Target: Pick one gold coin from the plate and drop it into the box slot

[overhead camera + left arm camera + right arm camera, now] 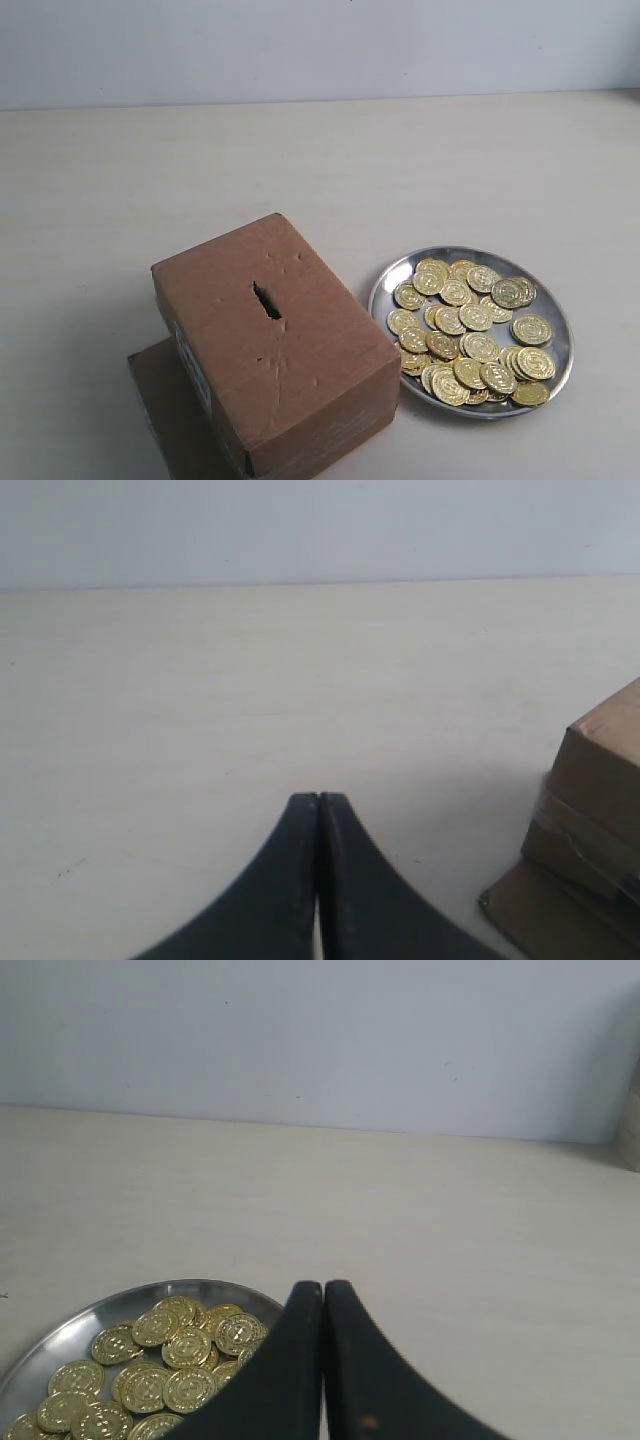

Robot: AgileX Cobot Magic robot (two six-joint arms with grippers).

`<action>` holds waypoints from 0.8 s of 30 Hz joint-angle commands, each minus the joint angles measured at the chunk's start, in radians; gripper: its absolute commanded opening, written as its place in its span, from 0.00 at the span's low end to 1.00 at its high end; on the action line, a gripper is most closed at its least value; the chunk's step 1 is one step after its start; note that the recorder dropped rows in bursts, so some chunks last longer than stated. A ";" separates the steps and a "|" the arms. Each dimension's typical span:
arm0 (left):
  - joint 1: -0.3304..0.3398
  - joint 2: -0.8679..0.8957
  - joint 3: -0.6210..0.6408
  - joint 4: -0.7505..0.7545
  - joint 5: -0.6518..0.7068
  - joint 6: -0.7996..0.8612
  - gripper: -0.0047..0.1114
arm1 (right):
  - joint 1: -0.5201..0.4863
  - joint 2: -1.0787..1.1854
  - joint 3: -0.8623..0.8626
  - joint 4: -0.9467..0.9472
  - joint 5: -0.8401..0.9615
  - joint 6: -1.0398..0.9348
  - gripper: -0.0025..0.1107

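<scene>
A brown cardboard box (275,345) stands at the lower left of the exterior view, with a dark ragged slot (266,300) in its top face. To its right lies a shiny silver plate (392,275) holding several gold coins (470,330). Neither gripper shows in the exterior view. My left gripper (318,800) is shut with nothing in it, well above bare table, the box (600,770) off to one side. My right gripper (323,1287) is shut and empty, just beside the plate (60,1335) and its coins (165,1360).
A flat brown cardboard sheet (165,400) lies under the box, also seen as the sheet (540,915) in the left wrist view. The pale table (320,170) runs back to a light wall.
</scene>
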 commanded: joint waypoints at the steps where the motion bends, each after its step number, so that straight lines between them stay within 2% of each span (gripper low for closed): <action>1: -0.001 -0.007 -0.001 -0.003 -0.004 -0.014 0.04 | 0.000 -0.006 0.005 -0.003 -0.004 0.002 0.02; 24: -0.001 -0.007 -0.001 -0.003 -0.012 -0.014 0.04 | 0.000 -0.006 0.005 -0.003 -0.004 0.002 0.02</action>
